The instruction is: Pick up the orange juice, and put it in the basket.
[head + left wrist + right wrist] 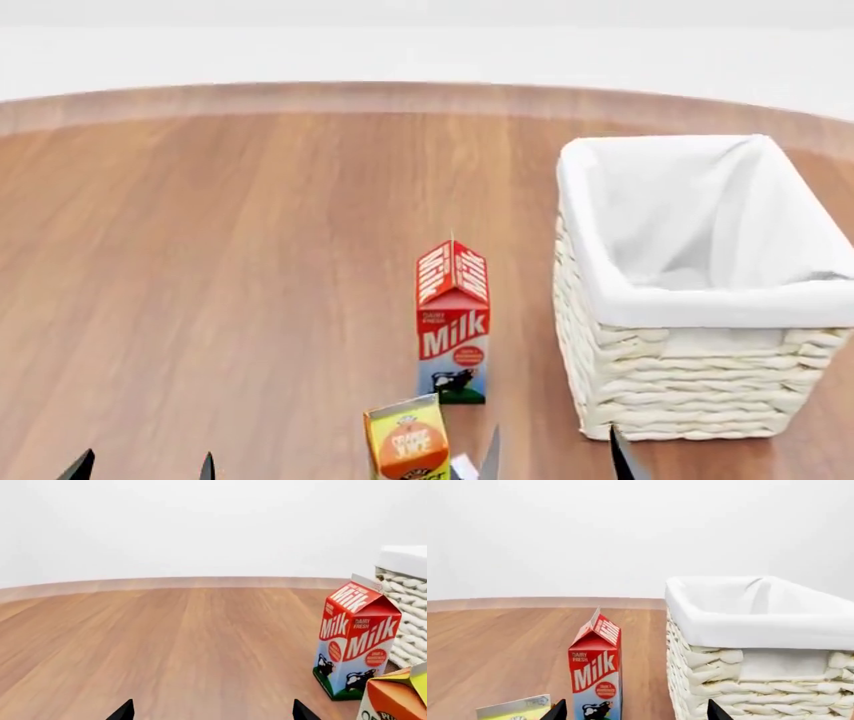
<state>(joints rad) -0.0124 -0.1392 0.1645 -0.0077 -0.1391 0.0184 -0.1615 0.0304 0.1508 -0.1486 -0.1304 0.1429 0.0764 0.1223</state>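
- The tall yellow-and-orange gable-top orange juice carton (pixel 408 440) stands upright on the round wooden table (pixel 227 260), at the near edge of the head view, in front of the red-and-white milk carton (pixel 454 322).
- The large cream-white woven wicker basket with a white cloth liner (pixel 694 380) sits to the right of both cartons, apart from them; what shows of its inside is bare cloth.
- The left gripper (pixel 212 712) shows only two dark fingertips, spread apart with nothing between them.
- The right gripper (pixel 635 711) likewise has its tips parted and empty, just right of the juice in the head view.
- Judged from this, nothing of the task is done: the juice is not yet grasped. Reaching, gripping, lifting and carrying it over the basket rim all remain.
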